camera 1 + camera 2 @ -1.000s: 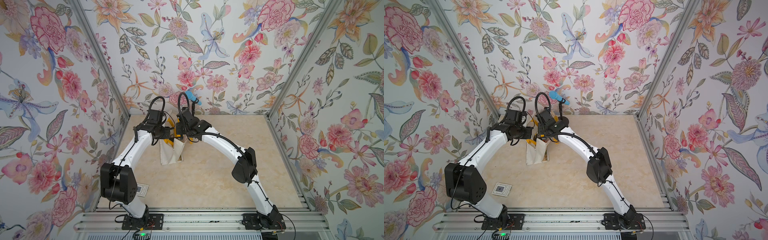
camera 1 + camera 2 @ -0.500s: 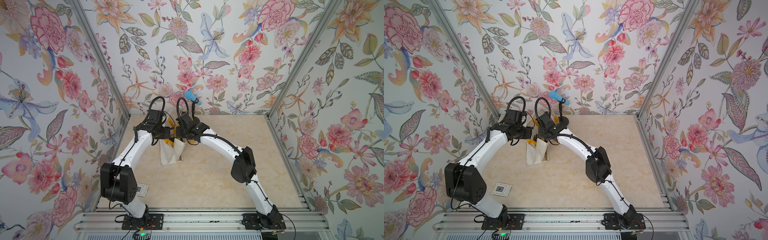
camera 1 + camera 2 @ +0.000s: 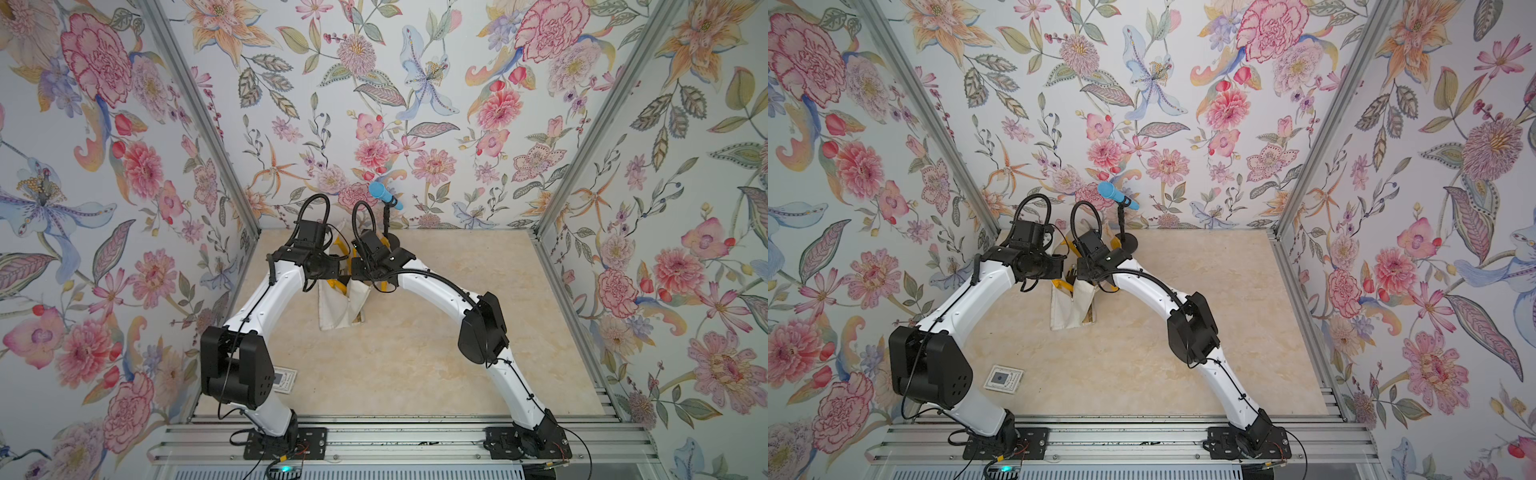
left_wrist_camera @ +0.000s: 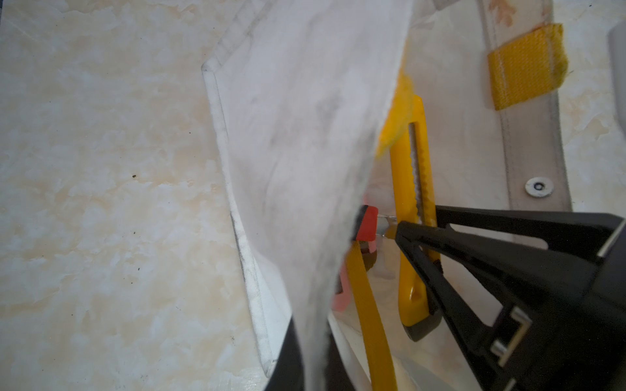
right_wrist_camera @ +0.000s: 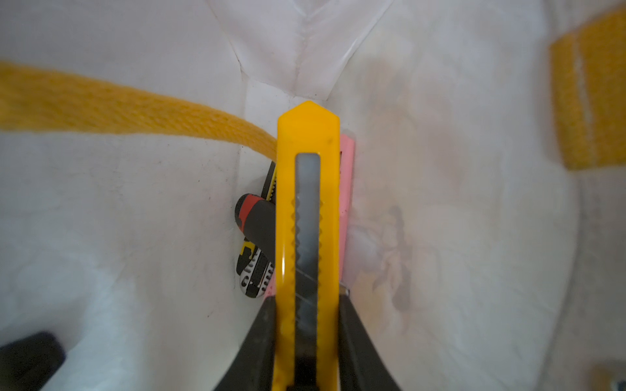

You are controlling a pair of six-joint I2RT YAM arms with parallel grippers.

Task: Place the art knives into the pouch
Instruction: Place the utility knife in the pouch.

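Observation:
The pouch (image 3: 340, 307) (image 3: 1071, 307), off-white canvas with yellow handles, lies at the back left of the table. My left gripper (image 4: 311, 359) is shut on its upper wall (image 4: 305, 152) and holds the mouth lifted. The right gripper (image 5: 306, 304) is shut on the yellow art knife (image 5: 308, 203) (image 4: 411, 203), which points into the mouth over the pale lining. Beneath it inside lie a pink knife (image 5: 347, 203), a black-and-red one (image 5: 257, 220) and a black-and-yellow patterned one (image 5: 254, 270). A yellow handle strap (image 5: 135, 111) runs across beside the knife. In both top views the wrists hide the jaws.
A blue microphone (image 3: 384, 195) on a thin black stand is just behind the pouch near the back wall. A small printed card (image 3: 1003, 378) lies at the front left by the left arm's base. Floral walls close in three sides; a metal rail (image 3: 374, 436) runs along the front.
The right arm has moved down into the pouch with the knife in it. The left arm and the lifted pouch wall have stayed put.

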